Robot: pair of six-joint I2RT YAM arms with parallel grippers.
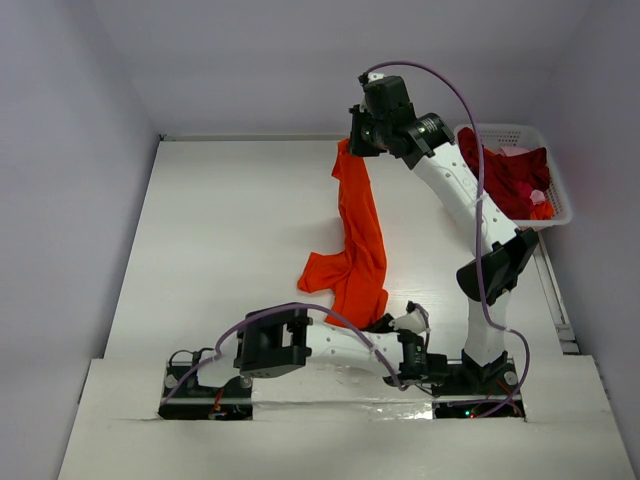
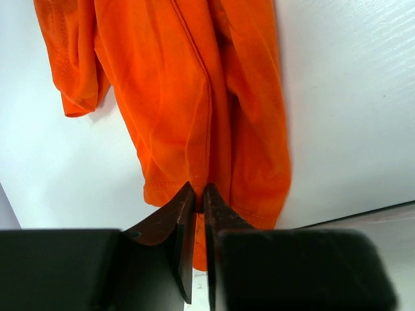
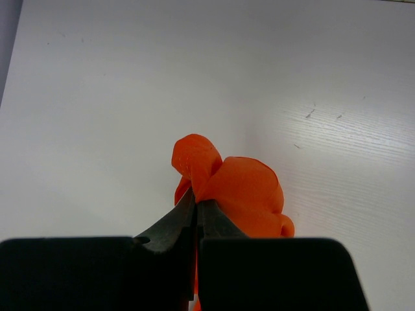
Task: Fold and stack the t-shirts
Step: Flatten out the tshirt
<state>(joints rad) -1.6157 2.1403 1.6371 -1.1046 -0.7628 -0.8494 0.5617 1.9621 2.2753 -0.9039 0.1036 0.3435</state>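
- Table (image 1: 220,230): white and matte, with faint wood-grain lines. Plain pale grey-lilac walls (image 1: 80,200) close it in on three sides of your top view.
- Orange t-shirt (image 1: 360,235): soft, plain cloth drawn into a long creased band from upper centre to lower centre. Its upper end is lifted, while its lower part and one sleeve lie on the table.
- Right end effector (image 3: 196,197): dark fingers pressed together on a bunched fold of the orange t-shirt, at upper centre.
- Left end effector (image 2: 199,189): fingers almost together, pinching the shirt's hem at lower centre.
- Basket (image 1: 558,185): white plastic lattice at upper right, holding crumpled dark red t-shirts (image 1: 505,175).
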